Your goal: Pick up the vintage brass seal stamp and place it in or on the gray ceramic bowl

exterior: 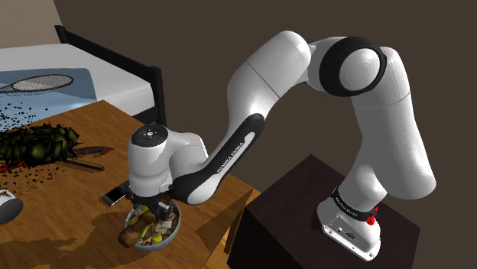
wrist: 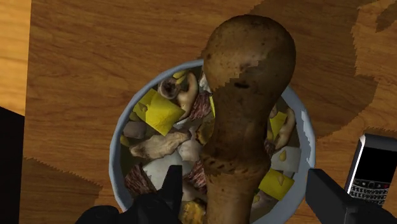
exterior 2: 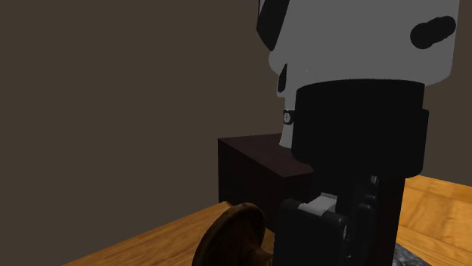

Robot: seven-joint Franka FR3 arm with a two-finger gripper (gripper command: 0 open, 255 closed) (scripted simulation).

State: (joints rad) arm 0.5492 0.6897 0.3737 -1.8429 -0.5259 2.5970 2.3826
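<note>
The gripper (wrist: 245, 175) hangs open over the bowl, its two black, blocky fingers (wrist: 173, 191) standing wide apart. The seal stamp (wrist: 245, 108) lies between them, and a strip of the bowl's filling shows on each side of its shaft, so neither finger touches it. The stamp is a turned piece with a thick shaft swelling into a smooth, rounded knob, mottled brown with a dull golden sheen. It rests across the heap in the bowl, knob end pointing away from the hand.

The bowl (wrist: 118, 149) is round with a thin, pale blue-grey glazed rim. It is piled with food pieces (wrist: 159, 111): angular yellow chunks, beige lumpy bits and reddish-brown ones. Just beside the bowl lies a black keypad phone (wrist: 369, 168) with a silvery edge. Both sit on a wooden table (wrist: 95, 57) with a warm, streaky grain.

In the shoulder view the gripper (exterior: 149, 208) points straight down onto the bowl (exterior: 177, 225), which stands close to the table's (exterior: 69, 237) edge facing the stand (exterior: 306, 222), near that corner. There the stamp (exterior: 130, 237) pokes out over the bowl's rim, and the phone (exterior: 115, 196) lies to the upper left of the bowl. A spiky dark-green heap (exterior: 38, 145) with scattered specks lies toward the far edge of the table.

The second exterior view sits low beside the black hand. It shows the dark box of the stand (exterior 2: 249, 162) behind, and a ridged brown disc (exterior 2: 234, 234) that I cannot identify.
</note>
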